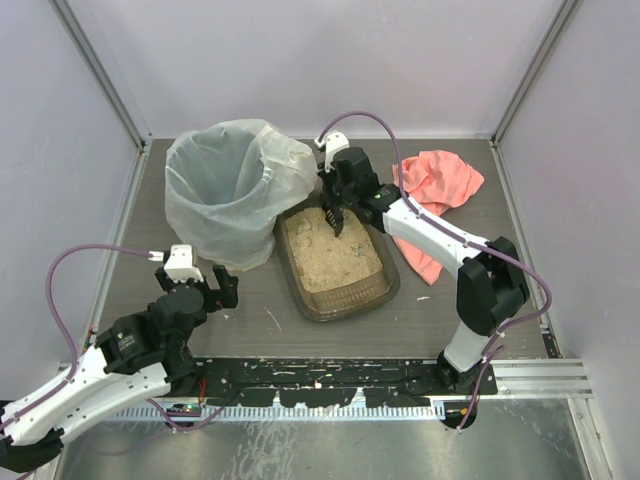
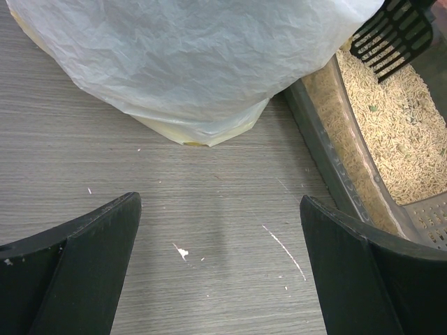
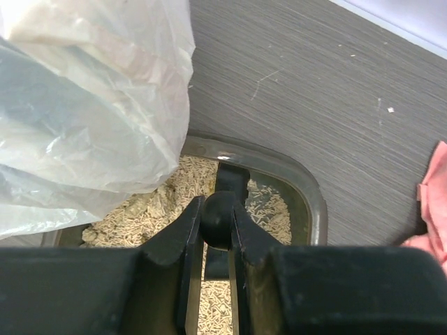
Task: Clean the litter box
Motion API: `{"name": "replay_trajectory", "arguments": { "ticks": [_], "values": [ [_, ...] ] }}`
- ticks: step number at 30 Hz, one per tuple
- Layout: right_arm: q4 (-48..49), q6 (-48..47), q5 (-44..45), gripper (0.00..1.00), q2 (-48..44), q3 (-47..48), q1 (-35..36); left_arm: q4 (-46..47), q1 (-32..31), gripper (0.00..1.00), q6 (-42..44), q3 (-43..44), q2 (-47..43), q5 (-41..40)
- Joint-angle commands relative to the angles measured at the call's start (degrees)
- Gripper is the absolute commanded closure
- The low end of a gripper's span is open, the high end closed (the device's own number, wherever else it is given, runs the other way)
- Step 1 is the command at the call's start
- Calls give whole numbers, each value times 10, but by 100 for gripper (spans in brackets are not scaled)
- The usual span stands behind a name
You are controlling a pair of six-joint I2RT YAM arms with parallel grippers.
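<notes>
Top external, grey table [image 1: 430, 325], litter box [image 1: 345, 312], pale walls [image 1: 400, 60]

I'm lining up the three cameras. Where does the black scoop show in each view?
Top external: scoop at centre, over the litter box's far end, in the right gripper.
Left wrist: top right corner.
Right wrist: bottom centre, handle pinched between the fingers.
Shared landmark: the white bag-lined bin.

Left claw [image 1: 222, 293] wide open; right claw [image 1: 335, 214] clamped on scoop [image 2: 392, 35].
</notes>
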Motion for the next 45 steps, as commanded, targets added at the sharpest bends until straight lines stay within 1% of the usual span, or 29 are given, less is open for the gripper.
{"name": "replay_trajectory", "arguments": {
  "ticks": [1,6,9,15,19,22,26,27,31,39,45],
  "values": [
    [55,24,-81,99,-23,-6,-3,23,-2,2,1,6,-2,-7],
    [61,52,-138,99,-33,-23,-35,23,-2,2,1,6,0,-6],
    [68,88,-188,99,-37,-35,-72,24,-2,2,1,5,1,-5],
    [142,174,-284,99,-47,-99,-142,24,-2,2,1,6,5,-5],
    [197,223,-327,99,-46,-143,-168,25,-2,2,2,6,5,-5],
    [263,279,-342,99,-46,-192,-191,23,-2,2,2,8,6,-5],
    [381,372,-354,99,-39,-261,-214,24,-2,2,3,9,7,-4],
    [401,396,-356,100,-34,-272,-216,23,-2,2,4,10,8,-4],
    [461,442,-363,99,-16,-300,-215,24,-2,2,4,10,10,-4],
    [532,495,-384,100,1,-323,-218,22,-2,2,3,9,4,-2],
    [554,523,-359,100,-40,-354,-238,19,-2,2,1,9,-3,-2]
  ]
}}
